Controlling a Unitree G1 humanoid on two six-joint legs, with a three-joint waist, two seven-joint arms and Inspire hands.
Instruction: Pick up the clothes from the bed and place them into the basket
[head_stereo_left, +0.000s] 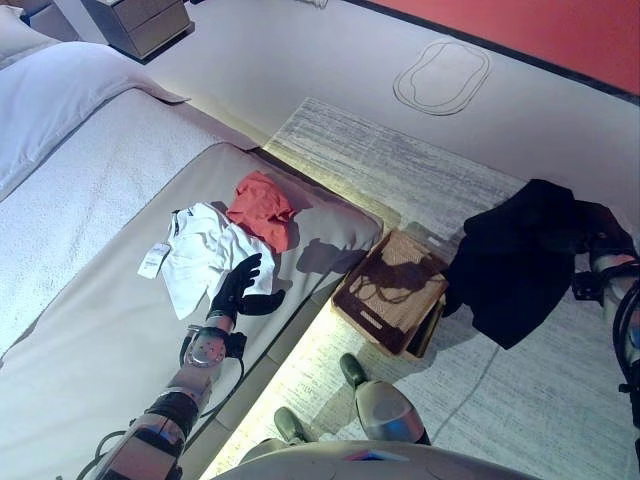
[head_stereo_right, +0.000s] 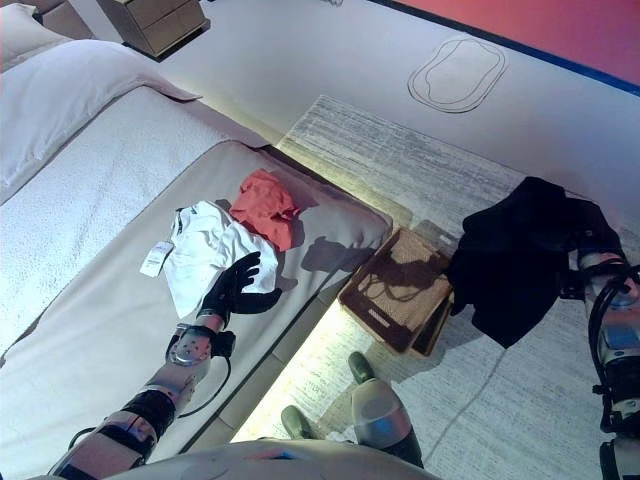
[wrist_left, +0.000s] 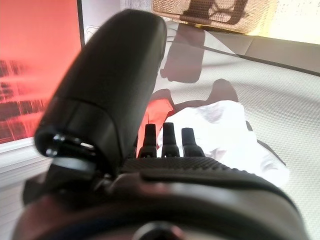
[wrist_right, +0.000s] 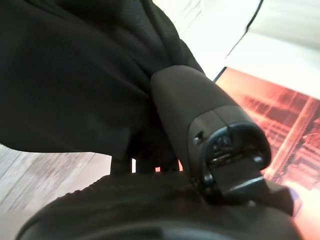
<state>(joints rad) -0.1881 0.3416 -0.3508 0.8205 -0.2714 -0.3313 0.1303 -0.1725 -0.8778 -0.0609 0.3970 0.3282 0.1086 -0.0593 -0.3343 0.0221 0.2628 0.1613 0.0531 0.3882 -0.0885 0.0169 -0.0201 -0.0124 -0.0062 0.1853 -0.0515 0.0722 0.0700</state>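
Two garments remain on the bed (head_stereo_left: 120, 330); one black garment (head_stereo_left: 520, 260) hangs from the right hand (head_stereo_left: 600, 245).
Right hand is clamped on the cloth, beside the basket (head_stereo_left: 392, 290), not over it. Left hand (head_stereo_left: 238, 288), fingers straight, hovers above the white shirt (head_stereo_left: 200, 250) beside the red garment (head_stereo_left: 262, 208). Next: carry black garment over basket, release. The shirt's tag (head_stereo_left: 153, 260) is unreadable.

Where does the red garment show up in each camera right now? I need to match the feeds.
Left eye view: red garment on the bed, beside the white shirt.
Right eye view: same spot.
Left wrist view: a red patch past the left hand.
Right wrist view: not in it.
Shared landmark: the white shirt.
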